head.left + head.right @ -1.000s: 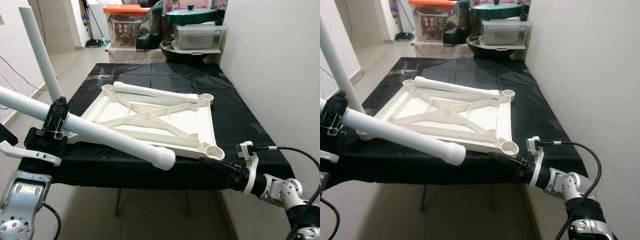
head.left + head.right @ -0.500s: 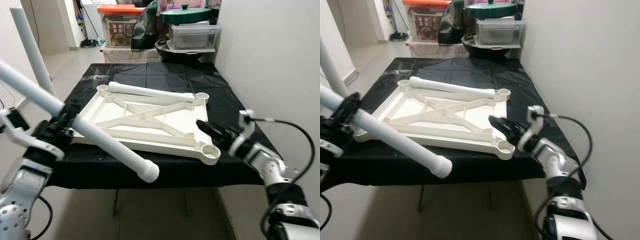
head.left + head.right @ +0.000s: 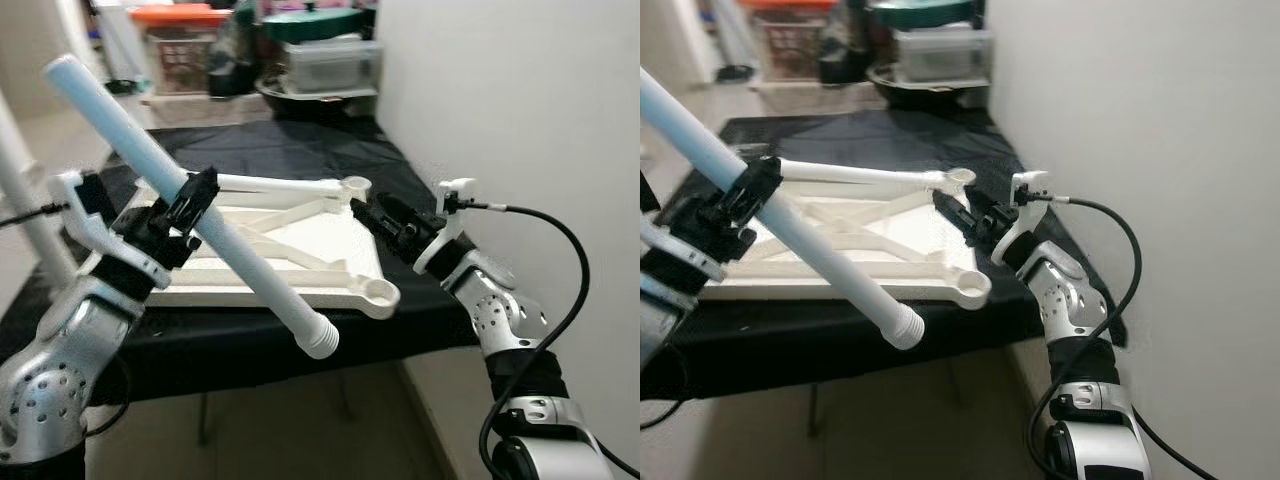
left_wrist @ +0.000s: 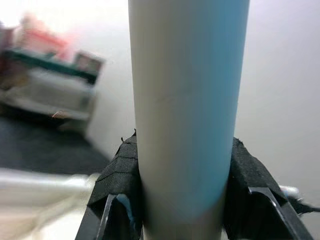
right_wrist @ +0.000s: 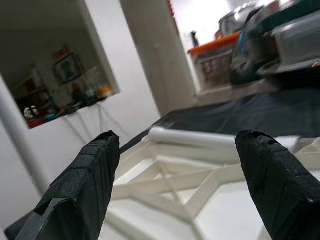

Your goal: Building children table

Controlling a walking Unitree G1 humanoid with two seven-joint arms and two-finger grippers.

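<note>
Right tool (image 3: 362,212) has risen over tabletop (image 3: 330,235); bins (image 3: 325,62) blurred.

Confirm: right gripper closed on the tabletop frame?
No, the right gripper is open, its fingers spread with the white tabletop frame beyond them.

No legible text, label, brand, number or sign on anything in view.

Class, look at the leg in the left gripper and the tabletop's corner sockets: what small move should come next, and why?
Probably swing the leg's ribbed end toward the near corner socket. The left gripper clamps the leg tilted, its end hanging past the tabletop; the right gripper is open.
</note>
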